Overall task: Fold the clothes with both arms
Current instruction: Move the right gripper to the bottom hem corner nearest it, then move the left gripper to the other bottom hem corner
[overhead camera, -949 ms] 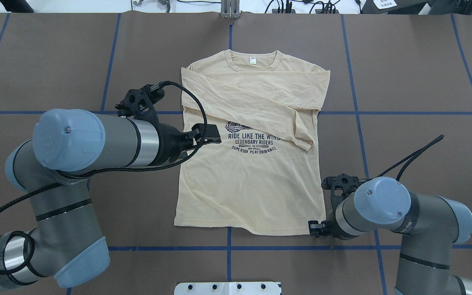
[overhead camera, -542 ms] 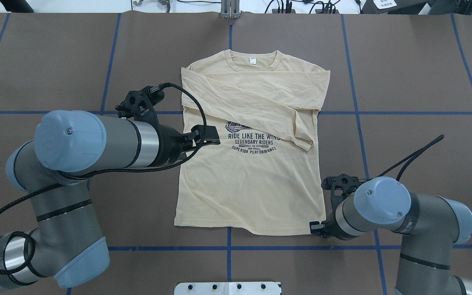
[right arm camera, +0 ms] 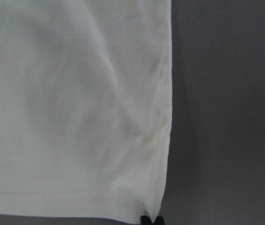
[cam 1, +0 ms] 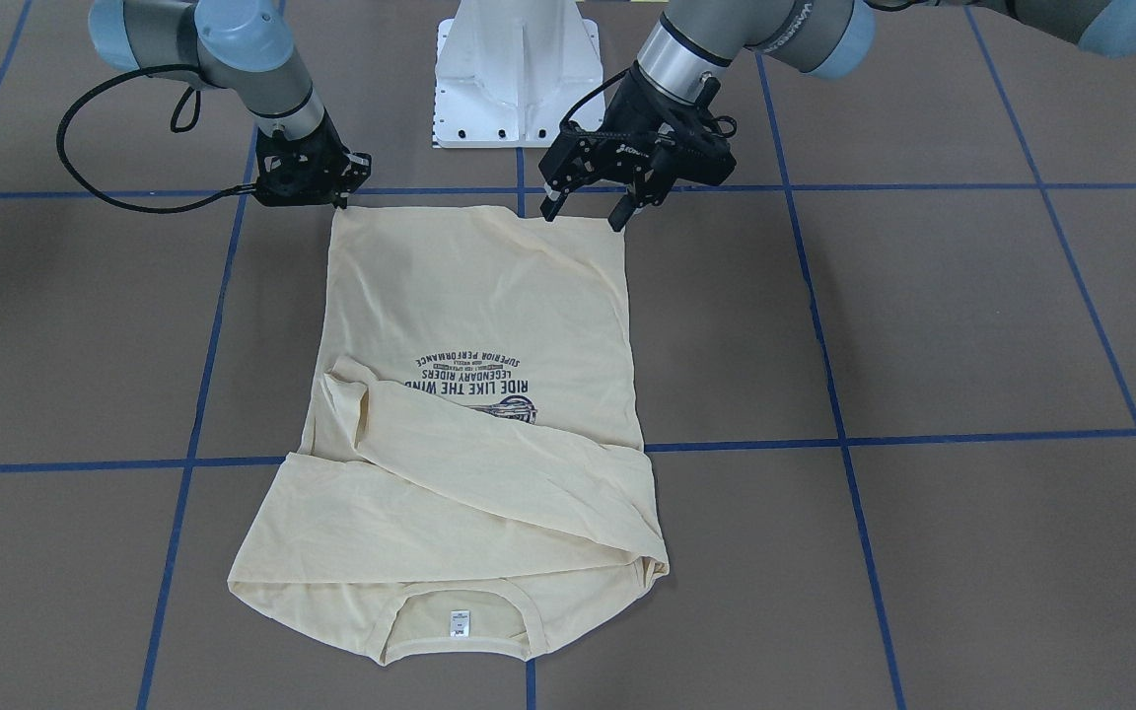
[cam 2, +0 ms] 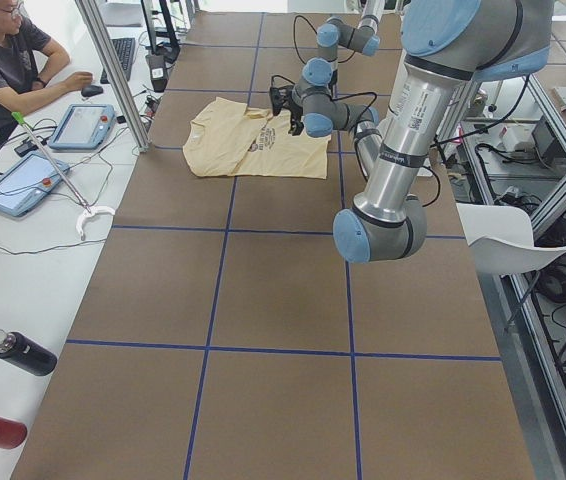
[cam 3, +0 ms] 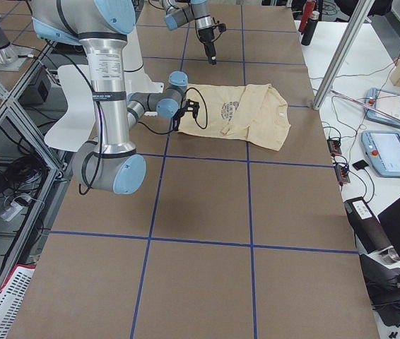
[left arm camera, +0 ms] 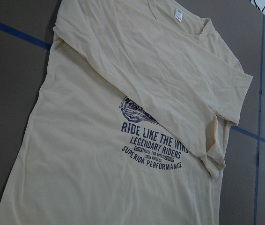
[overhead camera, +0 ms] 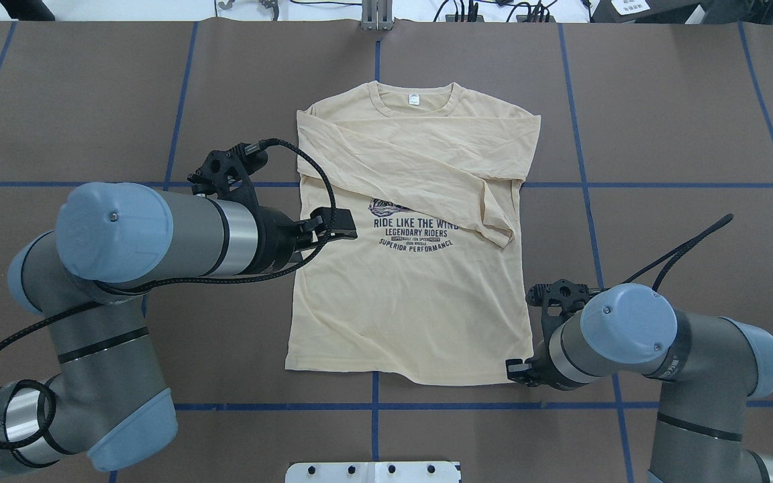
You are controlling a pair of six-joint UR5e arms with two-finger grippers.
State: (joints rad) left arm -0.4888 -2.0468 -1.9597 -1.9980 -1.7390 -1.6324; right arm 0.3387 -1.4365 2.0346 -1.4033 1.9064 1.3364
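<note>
Left gripper [cam 1: 584, 217]: jaws spread wide, empty, raised above T-shirt [overhead camera: 413, 302] on its left side. Right gripper [overhead camera: 512, 372]: low at right hem corner, tips nearly together, seemingly pinching fabric there. Brown table [overhead camera: 661, 134]: T-shirt flat at centre, print up, collar far from robot, hem near. Sleeves [overhead camera: 413, 161] crossed over chest. Fabric thin, light, limp: likely to sag, wrinkle and drag on table; not fragile. Best hold judged at hem corners, both layers pinched. Left hem corner [overhead camera: 292, 365] unheld. Neck tag [overhead camera: 414, 99] inside collar.
</note>
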